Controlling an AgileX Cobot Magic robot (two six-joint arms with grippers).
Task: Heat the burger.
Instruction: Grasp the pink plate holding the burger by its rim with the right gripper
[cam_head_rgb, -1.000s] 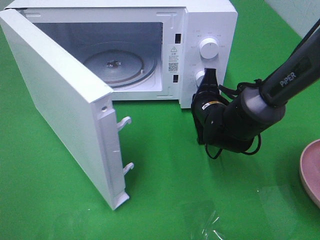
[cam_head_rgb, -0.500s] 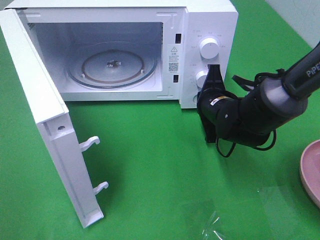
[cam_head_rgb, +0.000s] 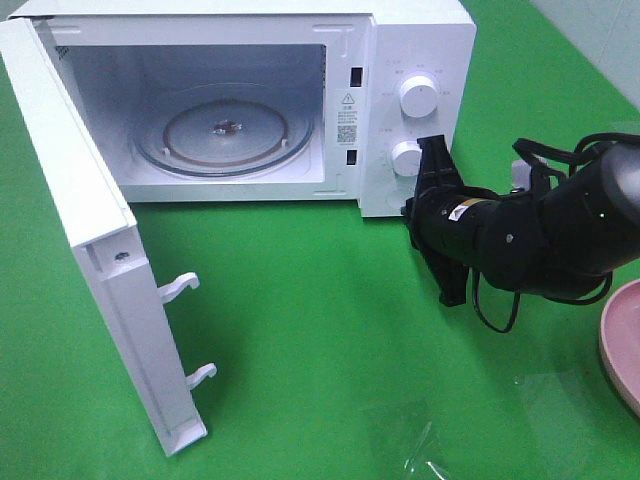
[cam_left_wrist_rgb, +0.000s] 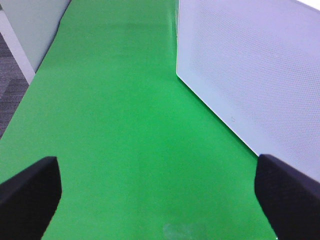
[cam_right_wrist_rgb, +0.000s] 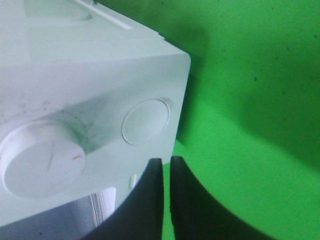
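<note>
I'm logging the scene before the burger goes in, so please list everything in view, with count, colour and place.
microwave: one, white, back of the table, door swung open
turntable: one, clear glass, inside the microwave
upper knob and lower knob: two, white, on the microwave's front panel
plate: one, pink, table's right edge, cut off by the frame
table cover: one, green, under everything
burger: none in view
left fingers: two, black, apart, over green cover beside the door
right fingers: two, black, shut on nothing, near the lower knob
</note>
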